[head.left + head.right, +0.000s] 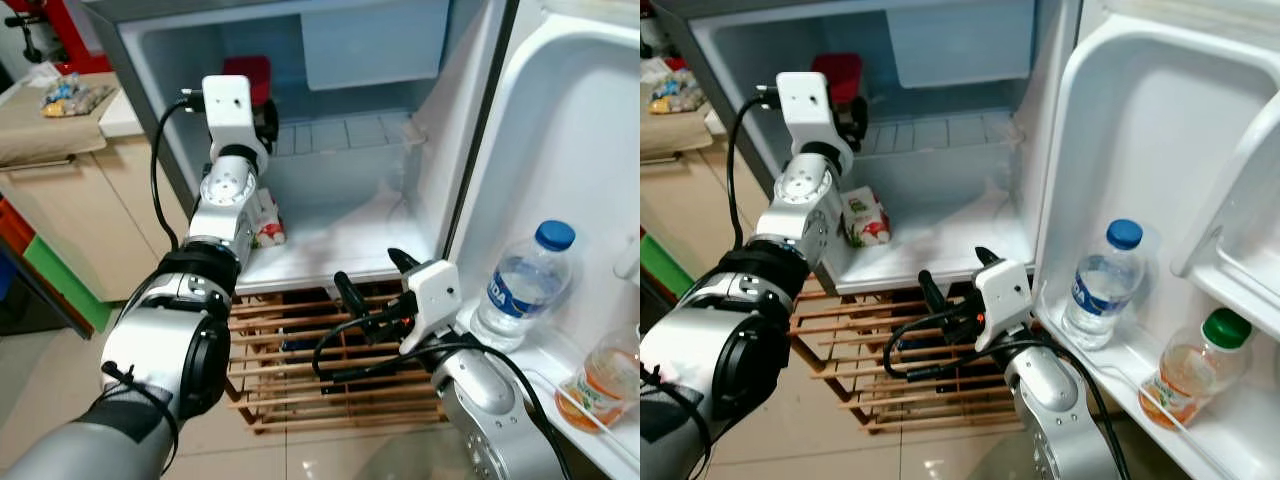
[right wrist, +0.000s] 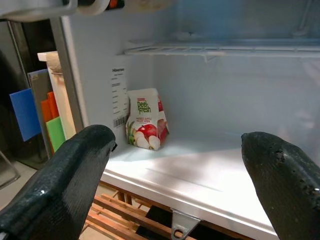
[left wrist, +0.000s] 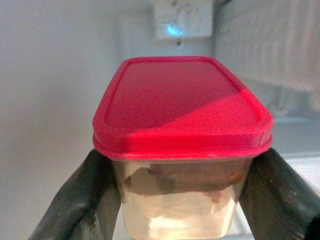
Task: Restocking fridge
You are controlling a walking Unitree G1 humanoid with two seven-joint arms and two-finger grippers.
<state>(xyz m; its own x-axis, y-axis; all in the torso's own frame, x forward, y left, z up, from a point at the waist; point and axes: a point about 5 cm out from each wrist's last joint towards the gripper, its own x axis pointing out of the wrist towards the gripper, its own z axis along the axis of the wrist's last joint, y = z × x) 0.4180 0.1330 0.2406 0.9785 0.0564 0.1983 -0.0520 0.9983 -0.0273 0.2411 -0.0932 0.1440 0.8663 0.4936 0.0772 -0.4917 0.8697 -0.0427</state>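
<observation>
Left arm stretched forward, its tool [image 3: 180,200] clamped (fingers either side); right tool [image 1: 375,290] spread wide.

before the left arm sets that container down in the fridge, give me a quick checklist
1. Left end effector clamped on both sides of the red-lidded container: ok.
2. Lid seated all round: ok along the visible edges.
3. Container level: ok.
4. Upper wire shelf beside it free: ok where visible.
5. Fruit pouch on the lower shelf, below the path: ok.
6. Right end effector open, low before the fridge, out of the way: ok.
</observation>
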